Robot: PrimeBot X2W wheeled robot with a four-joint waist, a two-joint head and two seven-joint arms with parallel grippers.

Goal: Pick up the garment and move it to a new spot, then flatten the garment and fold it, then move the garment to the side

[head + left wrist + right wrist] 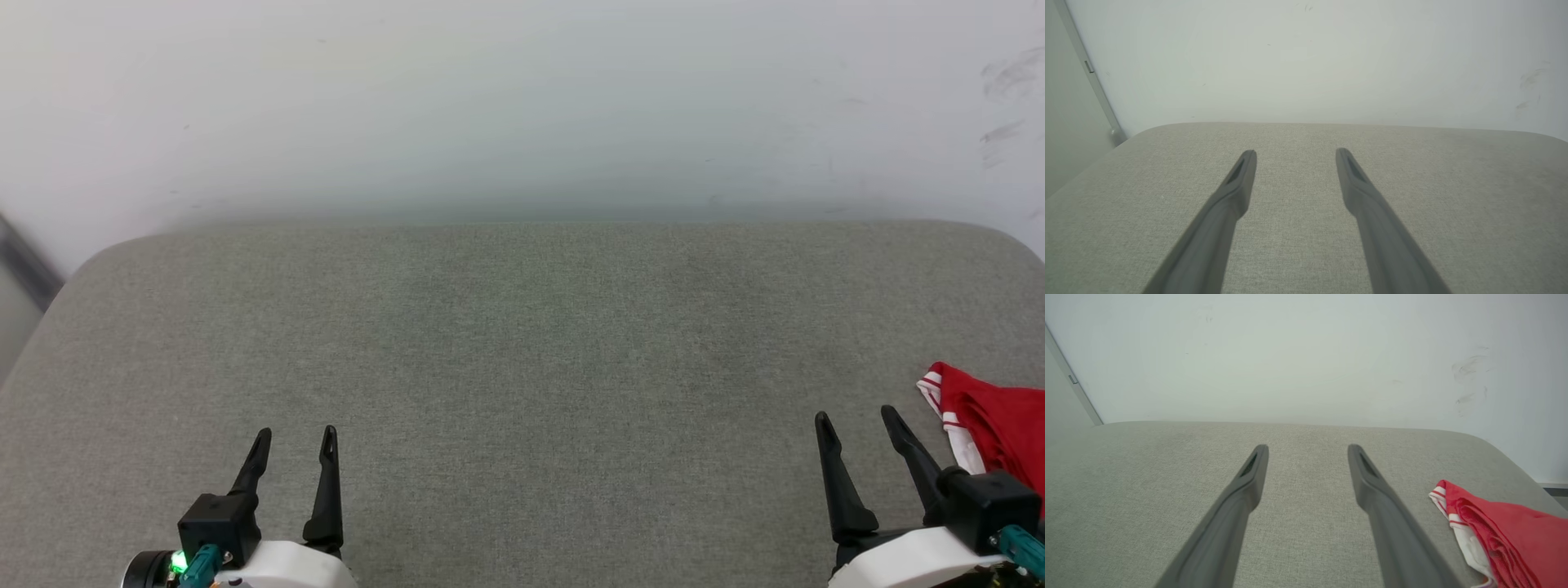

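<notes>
Bg: plain white wall [522,98] ran across the top, matte, light soft and even. Dark scuffs [1008,77] sat on it, upper right. Below was a grey woven fabric pad [522,367] w/ rounded far corners, its back edge against the wall. Grey strip [28,265] ran diagonally down the wall at far left, w/ a small clip [1089,66] on it in left wrist view. Right wrist view: darker band [1553,491] low on the wall, past the pad's right corner.

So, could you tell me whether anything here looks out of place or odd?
The garment lies bunched up at the right edge of the grey cushion, beside the right gripper, not spread flat. Dark scuff marks smudge the wall at upper right. Otherwise nothing stands out.
</notes>
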